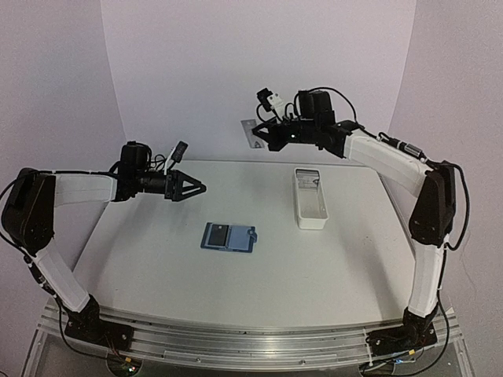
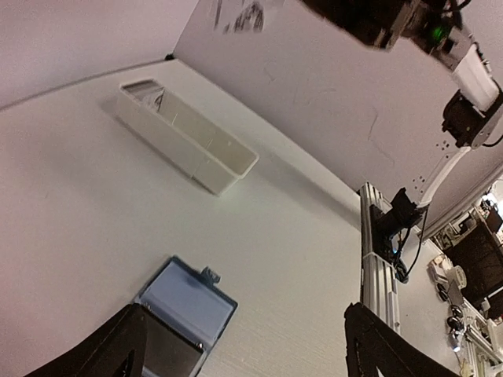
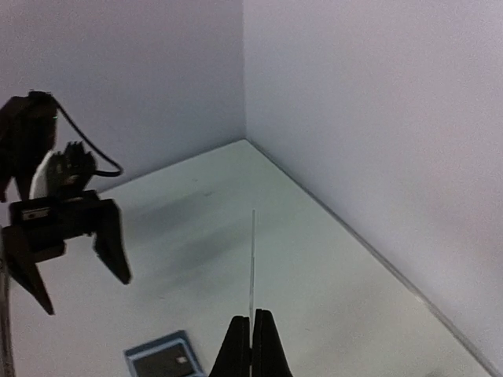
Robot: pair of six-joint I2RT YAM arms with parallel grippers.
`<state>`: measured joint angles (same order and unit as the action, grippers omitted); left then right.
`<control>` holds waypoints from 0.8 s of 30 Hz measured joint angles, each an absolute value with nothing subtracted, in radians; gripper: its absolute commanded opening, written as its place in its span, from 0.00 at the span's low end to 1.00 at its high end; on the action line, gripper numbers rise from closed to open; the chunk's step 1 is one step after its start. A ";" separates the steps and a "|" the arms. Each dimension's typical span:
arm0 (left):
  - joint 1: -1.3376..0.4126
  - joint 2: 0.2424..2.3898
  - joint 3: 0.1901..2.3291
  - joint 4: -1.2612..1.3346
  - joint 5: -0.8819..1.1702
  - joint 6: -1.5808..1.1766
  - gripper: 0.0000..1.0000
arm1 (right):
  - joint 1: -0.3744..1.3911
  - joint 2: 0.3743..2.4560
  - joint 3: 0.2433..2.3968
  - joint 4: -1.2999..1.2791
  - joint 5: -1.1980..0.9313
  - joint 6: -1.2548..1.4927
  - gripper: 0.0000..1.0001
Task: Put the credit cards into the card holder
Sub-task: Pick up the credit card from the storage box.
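One credit card (image 1: 252,132) is riding pinched in the right gripper (image 1: 266,135), well above the open card holder (image 1: 229,236); the left gripper (image 1: 198,188) is hovering, jaws apart. Slim grip may be risking a drop.

High rear view overlooks table (image 1: 157,259); both wrist views share card holder (image 2: 187,305).

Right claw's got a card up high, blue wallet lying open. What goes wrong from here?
1. The shut right claw pinches the thin flat grey card by one edge, high above the white table; it may slip or twist.
2. The blue folding card holder lies open and loose, and the open left claw hangs clear of it; it may slide as the card pushes in.
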<state>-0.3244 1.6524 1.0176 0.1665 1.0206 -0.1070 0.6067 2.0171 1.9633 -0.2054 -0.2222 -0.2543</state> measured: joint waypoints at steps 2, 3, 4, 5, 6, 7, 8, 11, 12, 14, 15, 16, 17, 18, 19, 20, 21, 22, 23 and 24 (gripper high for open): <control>-0.324 1.626 1.040 0.217 1.058 -0.115 0.89 | 0.661 1.991 1.864 -0.085 -0.316 -0.102 0.00; -0.324 1.617 1.044 0.231 1.069 -0.124 0.89 | 0.678 1.983 1.818 -0.018 -0.352 -0.049 0.00; -0.324 1.598 1.047 0.262 1.092 -0.136 0.90 | 0.710 1.967 1.730 0.098 -0.409 0.045 0.00; -0.324 1.580 1.047 0.276 1.109 -0.151 0.91 | 0.732 1.960 1.676 0.166 -0.443 0.102 0.00; -0.324 1.563 1.047 0.293 1.124 -0.165 0.91 | 0.748 1.957 1.639 0.212 -0.467 0.143 0.00; -0.324 1.556 1.047 0.300 1.129 -0.173 0.91 | 0.757 1.957 1.618 0.238 -0.480 0.167 0.00; -0.324 1.538 1.047 0.309 1.141 -0.190 0.91 | 0.777 1.957 1.583 0.286 -0.501 0.216 0.00; -0.324 1.506 1.047 0.323 1.165 -0.237 0.80 | 0.803 1.957 1.557 0.355 -0.529 0.279 0.00; -0.324 1.493 1.047 0.329 1.176 -0.264 0.76 | 0.821 1.953 1.554 0.394 -0.536 0.305 0.00; -0.324 1.481 1.047 0.341 1.187 -0.304 0.69 | 0.838 1.929 1.527 0.443 -0.537 0.326 0.00; -0.324 1.479 1.045 0.342 1.190 -0.321 0.65 | 0.841 1.920 1.517 0.451 -0.536 0.329 0.00; -0.324 1.473 1.043 0.342 1.196 -0.332 0.59 | 0.845 1.902 1.496 0.467 -0.535 0.336 0.00; -0.324 1.464 1.036 0.342 1.200 -0.346 0.55 | 0.852 1.879 1.473 0.487 -0.535 0.344 0.00; -0.326 1.457 1.032 0.341 1.202 -0.360 0.52 | 0.857 1.867 1.464 0.498 -0.535 0.346 0.00; -0.330 1.449 1.028 0.342 1.205 -0.367 0.51 | 0.862 1.857 1.456 0.509 -0.532 0.347 0.00; -0.332 1.446 1.026 0.344 1.206 -0.371 0.51 | 0.865 1.851 1.452 0.513 -0.529 0.348 0.00; -0.342 1.436 1.026 0.343 1.212 -0.378 0.51 | 0.871 1.841 1.441 0.522 -0.524 0.350 0.00; -0.356 1.427 1.026 0.345 1.213 -0.385 0.51 | 0.875 1.836 1.433 0.532 -0.522 0.350 0.00; -0.365 1.424 1.026 0.345 1.216 -0.387 0.51 | 0.875 1.834 1.430 0.538 -0.520 0.350 0.00; -0.378 1.421 1.026 0.346 1.219 -0.391 0.50 | 0.877 1.832 1.426 0.545 -0.516 0.350 0.00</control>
